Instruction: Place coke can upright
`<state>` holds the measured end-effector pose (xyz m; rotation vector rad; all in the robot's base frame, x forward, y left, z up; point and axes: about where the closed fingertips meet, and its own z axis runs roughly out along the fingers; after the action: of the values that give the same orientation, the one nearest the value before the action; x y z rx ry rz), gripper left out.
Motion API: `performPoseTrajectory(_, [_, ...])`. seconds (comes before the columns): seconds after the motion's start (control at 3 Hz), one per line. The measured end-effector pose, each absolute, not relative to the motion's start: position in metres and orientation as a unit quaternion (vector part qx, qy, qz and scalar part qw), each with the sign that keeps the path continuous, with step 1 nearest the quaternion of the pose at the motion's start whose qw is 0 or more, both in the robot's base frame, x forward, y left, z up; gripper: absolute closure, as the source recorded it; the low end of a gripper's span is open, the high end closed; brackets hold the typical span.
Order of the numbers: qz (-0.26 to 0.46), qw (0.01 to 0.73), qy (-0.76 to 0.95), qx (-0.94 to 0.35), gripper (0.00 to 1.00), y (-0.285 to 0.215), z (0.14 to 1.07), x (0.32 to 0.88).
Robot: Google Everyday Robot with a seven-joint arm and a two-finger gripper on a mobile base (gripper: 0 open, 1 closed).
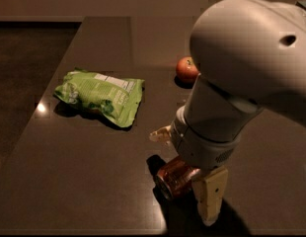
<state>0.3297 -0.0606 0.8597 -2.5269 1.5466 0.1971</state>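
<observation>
Red-orange can [170, 181] lying sideways near the table [84, 186] edge. Straddling it with the gripper [181, 178] spread open, setting up the grasp. Next probably calling for closing squarely, then tipping upright.

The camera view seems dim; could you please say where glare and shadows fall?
Camera view: dim light; a glare spot on the table left of the green bag; the gripper, down at the lying coke can, casts a dark shadow beneath.

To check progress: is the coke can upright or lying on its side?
Lying on its side: the coke can rests lengthwise on the table, its round end facing the camera, directly under the gripper.
</observation>
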Motion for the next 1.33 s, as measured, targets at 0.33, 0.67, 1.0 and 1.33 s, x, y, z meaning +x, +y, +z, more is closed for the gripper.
performPoseTrajectory(0.33, [0.063, 0.075, 0.516, -0.851, 0.19, -0.056, 0.852, 0.328])
performPoseTrajectory(0.67, [0.061, 0.071, 0.518, -0.850, 0.42, -0.053, 0.850, 0.328])
performPoseTrajectory(1.0, [0.064, 0.072, 0.531, -0.842, 0.65, -0.052, 0.854, 0.333])
performPoseTrajectory(1.33, [0.083, 0.095, 0.558, -0.820, 0.88, -0.055, 0.870, 0.351])
